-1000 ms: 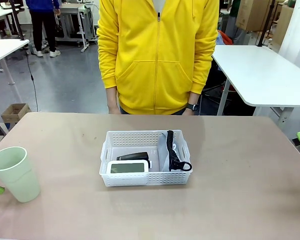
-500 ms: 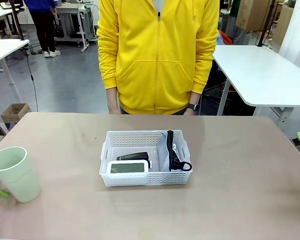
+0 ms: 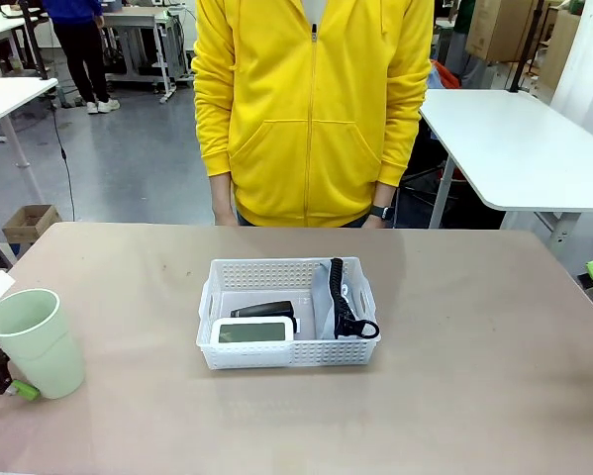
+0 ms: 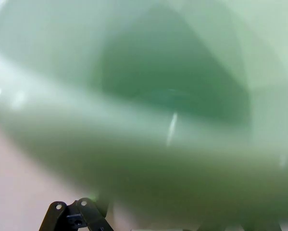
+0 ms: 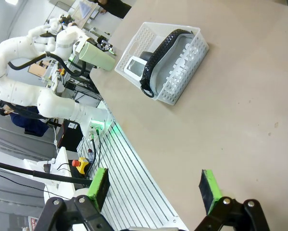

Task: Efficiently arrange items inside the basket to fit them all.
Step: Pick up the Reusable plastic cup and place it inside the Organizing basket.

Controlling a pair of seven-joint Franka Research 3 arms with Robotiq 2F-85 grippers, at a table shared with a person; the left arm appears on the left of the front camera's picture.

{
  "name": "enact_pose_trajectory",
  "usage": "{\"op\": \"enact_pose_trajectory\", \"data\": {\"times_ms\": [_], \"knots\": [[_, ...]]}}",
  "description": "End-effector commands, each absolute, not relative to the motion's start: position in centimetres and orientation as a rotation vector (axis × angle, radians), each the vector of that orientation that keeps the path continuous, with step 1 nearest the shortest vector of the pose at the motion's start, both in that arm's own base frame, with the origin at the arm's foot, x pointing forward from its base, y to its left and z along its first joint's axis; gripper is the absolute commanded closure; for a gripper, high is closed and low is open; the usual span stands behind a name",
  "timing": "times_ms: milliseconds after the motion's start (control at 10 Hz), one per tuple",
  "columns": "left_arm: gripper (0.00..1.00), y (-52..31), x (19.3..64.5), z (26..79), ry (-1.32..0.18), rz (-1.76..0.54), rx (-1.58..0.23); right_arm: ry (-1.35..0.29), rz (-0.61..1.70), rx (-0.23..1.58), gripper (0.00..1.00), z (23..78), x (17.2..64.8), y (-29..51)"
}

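A shallow white lattice basket (image 3: pixel 287 312) sits mid-table, its long axis running left to right. Inside, a grey pouch (image 3: pixel 328 297) with a black strap stands on edge at the right end, running front to back; a white screen device (image 3: pixel 253 332) leans against the front wall, a black stapler (image 3: pixel 262 310) behind it. A pale green cup (image 3: pixel 35 342) stands upright at the table's left edge, the left gripper (image 3: pixel 1 381) at its base; whether it grips is unclear. The right gripper (image 5: pixel 153 190) is spread wide, holding nothing. The tan table (image 3: pixel 474 376) faces a person in a yellow hoodie (image 3: pixel 312 109).
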State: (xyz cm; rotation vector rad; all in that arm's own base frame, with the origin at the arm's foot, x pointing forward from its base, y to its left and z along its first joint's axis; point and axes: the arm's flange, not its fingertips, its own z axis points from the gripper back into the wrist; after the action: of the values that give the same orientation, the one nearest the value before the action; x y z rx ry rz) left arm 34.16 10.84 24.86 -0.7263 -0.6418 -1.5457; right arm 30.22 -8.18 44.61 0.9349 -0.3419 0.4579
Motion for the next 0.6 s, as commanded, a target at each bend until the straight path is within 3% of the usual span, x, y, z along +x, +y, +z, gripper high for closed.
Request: {"op": "enact_pose_trajectory", "data": {"times_ms": [0,500], "knots": [[0.03,10.7,34.7,24.4,-0.661,-1.597,-0.771,-0.373,0.475,0.953,0.0,44.7,30.4,-8.0],[0.03,10.0,36.1,24.5,-0.834,-1.569,-0.929,-0.373,0.475,0.953,0.0,44.7,30.4,-8.0]]}}
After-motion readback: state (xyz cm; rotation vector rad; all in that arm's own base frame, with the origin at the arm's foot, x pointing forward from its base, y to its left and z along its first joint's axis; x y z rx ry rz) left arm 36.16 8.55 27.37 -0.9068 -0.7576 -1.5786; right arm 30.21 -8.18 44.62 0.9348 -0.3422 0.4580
